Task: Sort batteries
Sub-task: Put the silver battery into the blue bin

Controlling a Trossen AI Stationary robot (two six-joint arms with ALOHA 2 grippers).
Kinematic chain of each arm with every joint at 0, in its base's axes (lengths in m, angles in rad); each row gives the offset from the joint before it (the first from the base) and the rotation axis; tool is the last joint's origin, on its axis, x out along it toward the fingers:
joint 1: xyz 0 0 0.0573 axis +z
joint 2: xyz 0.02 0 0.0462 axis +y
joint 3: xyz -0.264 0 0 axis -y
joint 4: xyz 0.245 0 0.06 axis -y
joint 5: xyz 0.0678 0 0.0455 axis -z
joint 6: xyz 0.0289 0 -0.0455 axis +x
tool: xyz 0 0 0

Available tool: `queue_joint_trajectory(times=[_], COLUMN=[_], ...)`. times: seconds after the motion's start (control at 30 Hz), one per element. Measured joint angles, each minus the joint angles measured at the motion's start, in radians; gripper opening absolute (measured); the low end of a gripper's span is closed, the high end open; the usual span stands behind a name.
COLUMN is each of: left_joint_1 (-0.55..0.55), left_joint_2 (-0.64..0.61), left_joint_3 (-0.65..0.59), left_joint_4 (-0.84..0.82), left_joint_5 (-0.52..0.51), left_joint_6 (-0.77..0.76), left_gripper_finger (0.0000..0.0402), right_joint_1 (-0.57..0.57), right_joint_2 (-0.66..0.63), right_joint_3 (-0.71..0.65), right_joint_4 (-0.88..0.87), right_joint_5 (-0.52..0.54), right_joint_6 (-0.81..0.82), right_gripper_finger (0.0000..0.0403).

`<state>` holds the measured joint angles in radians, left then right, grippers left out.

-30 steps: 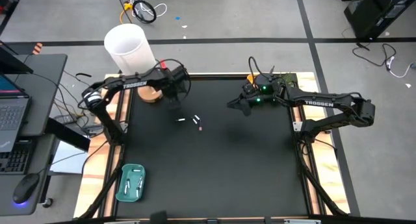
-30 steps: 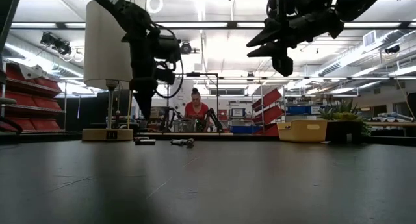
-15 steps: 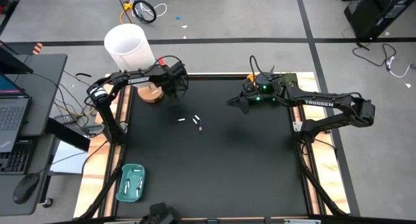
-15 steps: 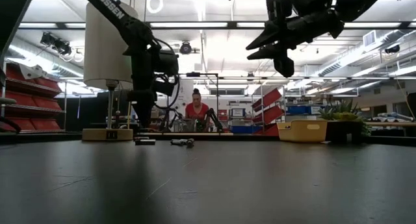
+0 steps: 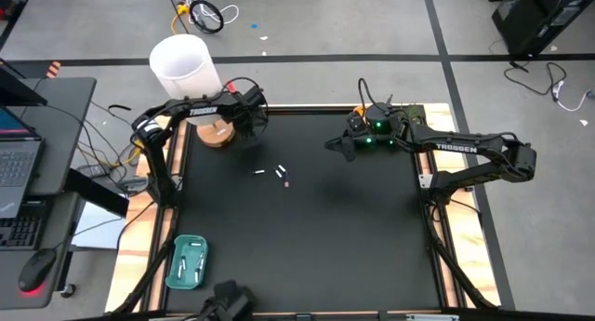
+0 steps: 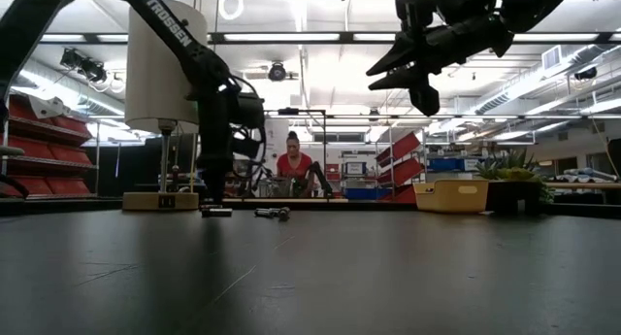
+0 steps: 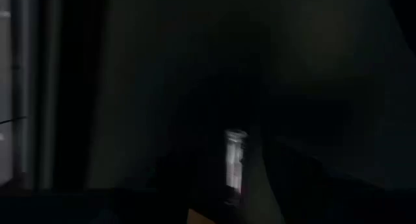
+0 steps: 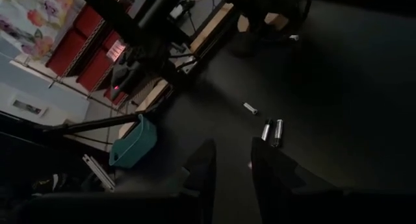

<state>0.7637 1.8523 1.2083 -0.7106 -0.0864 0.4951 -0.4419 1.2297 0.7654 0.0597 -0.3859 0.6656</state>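
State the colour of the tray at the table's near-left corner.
Teal. The tray shows best in the high view, with pale batteries lying inside it.
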Motion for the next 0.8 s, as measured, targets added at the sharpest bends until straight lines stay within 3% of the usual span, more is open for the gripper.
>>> queue_joint_trajectory(times=[0.43,0.8], left_joint_1=[0.015,-0.015], left_joint_2=[0.043,0.048], left_joint_3=[0.003,0.002], left_joint_4=[-0.080,-0.070], left_joint_5=[0.062,0.077], left_joint_6=[-0.007,-0.012], left_gripper_finger=[0.0173,0.0028], right_joint_1=[0.008,0.008], right_joint_2=[0.000,0.000], right_joint_3=[0.000,0.000], right_joint_4=[0.015,0.018], right_joint_5=[0.022,0.021], right_joint_6=[0.023,0.023], right_gripper_finger=[0.0084,0.0084])
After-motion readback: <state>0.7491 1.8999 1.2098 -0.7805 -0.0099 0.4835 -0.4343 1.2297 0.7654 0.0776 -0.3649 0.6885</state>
